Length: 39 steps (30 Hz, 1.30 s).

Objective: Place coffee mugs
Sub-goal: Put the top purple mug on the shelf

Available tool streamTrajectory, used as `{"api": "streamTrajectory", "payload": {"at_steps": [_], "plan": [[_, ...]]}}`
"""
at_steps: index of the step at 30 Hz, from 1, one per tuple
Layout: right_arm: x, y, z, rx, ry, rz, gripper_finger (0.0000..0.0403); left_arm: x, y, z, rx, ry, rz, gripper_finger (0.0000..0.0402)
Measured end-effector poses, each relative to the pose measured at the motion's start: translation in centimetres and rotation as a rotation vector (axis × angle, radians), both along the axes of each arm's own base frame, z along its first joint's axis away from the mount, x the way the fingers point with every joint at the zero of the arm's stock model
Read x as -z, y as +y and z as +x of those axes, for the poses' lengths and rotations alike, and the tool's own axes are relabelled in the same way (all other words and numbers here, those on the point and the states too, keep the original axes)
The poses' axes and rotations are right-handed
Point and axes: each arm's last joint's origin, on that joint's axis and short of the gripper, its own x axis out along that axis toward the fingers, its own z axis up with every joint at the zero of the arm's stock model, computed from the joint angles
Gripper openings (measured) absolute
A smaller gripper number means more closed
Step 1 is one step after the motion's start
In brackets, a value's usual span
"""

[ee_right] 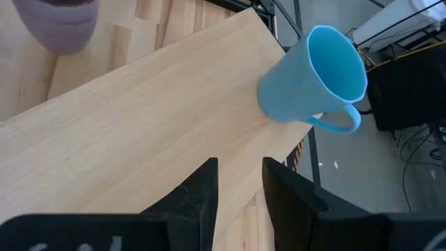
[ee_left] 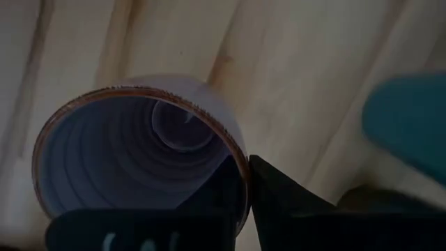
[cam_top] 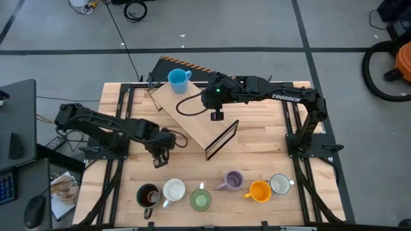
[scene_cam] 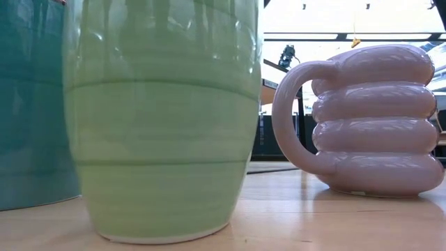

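My left gripper (cam_top: 160,153) is over the table's left middle, shut on a lilac mug (ee_left: 139,139) with a brownish rim; the gripper hides that mug in the high view. My right gripper (cam_top: 217,115) hovers over a slanted wooden board (cam_top: 199,115), fingers slightly open (ee_right: 240,185) with nothing between them. A blue mug (cam_top: 178,79) stands on its base at the board's far end (ee_right: 313,77). Along the near edge stand the dark brown (cam_top: 149,196), white (cam_top: 173,190), green (cam_top: 200,200), ridged lilac (cam_top: 232,180), orange (cam_top: 259,191) and second white (cam_top: 280,184) mugs. My left gripper holds the lilac mug by its rim (ee_left: 240,164), one finger inside the mug (ee_left: 209,199) and one outside (ee_left: 286,202). It comes from above, pointing down into the opening. The mug is upright, mouth up; whether its base is on the table I cannot tell.
The board's dark near-right edge (cam_top: 221,140) faces the mug row. The green mug (scene_cam: 160,118) and ridged lilac mug (scene_cam: 369,118) fill the low view, with a teal shape (scene_cam: 28,104) beside them. Bare wood lies between the board and the row. A black frame (cam_top: 122,109) borders the table.
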Motion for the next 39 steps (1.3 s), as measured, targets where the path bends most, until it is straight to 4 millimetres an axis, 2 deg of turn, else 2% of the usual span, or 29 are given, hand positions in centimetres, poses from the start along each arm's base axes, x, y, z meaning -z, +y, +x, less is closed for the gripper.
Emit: {"api": "streamTrajectory", "payload": {"at_steps": [5, 16, 22, 29, 34, 39], "plan": [[0.0, 0.1, 0.0, -0.002, 0.006, 0.001, 0.0118, 0.9, 0.8, 0.8, -0.177, 0.036, -0.014, 0.0037], [0.1, 0.1, -0.1, -0.002, 0.018, 0.003, 0.0118, 2.6, 1.4, 1.9, -0.238, 0.078, 0.076, 0.0039], [0.1, 0.1, -0.1, -0.013, 0.016, 0.014, 0.0118, 2.7, 1.4, 2.0, -0.203, 0.079, 0.094, 0.0050], [0.1, 0.1, -0.1, -0.013, 0.016, 0.014, 0.0118, 2.7, 1.3, 2.0, -0.104, 0.077, 0.143, 0.0117], [0.1, 0.1, -0.1, -0.005, 0.019, 0.005, 0.0118, 1.8, 1.5, 1.4, -0.039, 0.048, 0.179, 0.0153], [-0.6, -0.2, -1.0, 0.012, 0.017, 0.001, 0.0118, 0.4, 1.1, 0.5, 0.047, -0.002, 0.239, 0.0160]]}}
